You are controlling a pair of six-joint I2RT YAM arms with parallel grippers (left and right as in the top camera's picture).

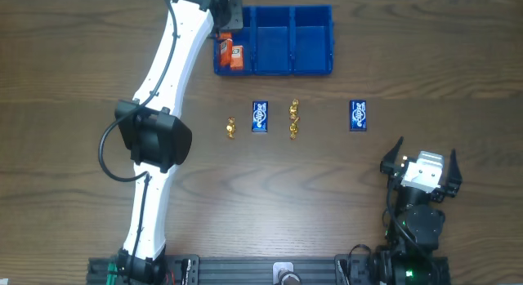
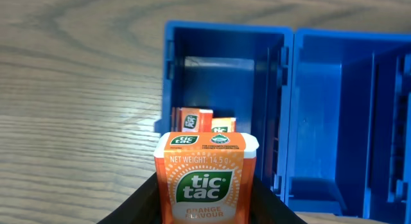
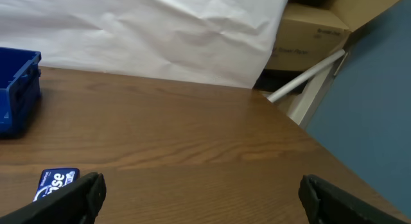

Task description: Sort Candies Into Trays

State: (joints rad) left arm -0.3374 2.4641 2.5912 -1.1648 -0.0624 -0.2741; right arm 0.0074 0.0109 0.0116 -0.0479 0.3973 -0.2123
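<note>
Our left gripper point(image 2: 204, 210) is clamped on an orange box point(image 2: 205, 176), which it holds upright. Just beyond the box lies the left bay point(image 2: 218, 73) of the blue tray point(image 2: 334, 41), and two more orange boxes point(image 2: 196, 119) already sit in that bay. We judge the step in hand to be the drop into it.

To do it well, we should make sure the box hangs over the bay's open floor, not over its wall. We should also keep it off the divider to the middle bay. We lower it close above the two boxes and only then part the fingers. Let go from high up, it could bounce off them or tip out onto the bench point(image 1: 65, 73). After that we lift straight up so the fingers don't catch the tray.

Our right gripper point(image 1: 422, 161) sits with its fingers apart near its own base, well apart from the tray. Between the arms and the tray lie two blue packets point(image 1: 260, 116) and some gold candies point(image 1: 294, 118), not yet sorted.
</note>
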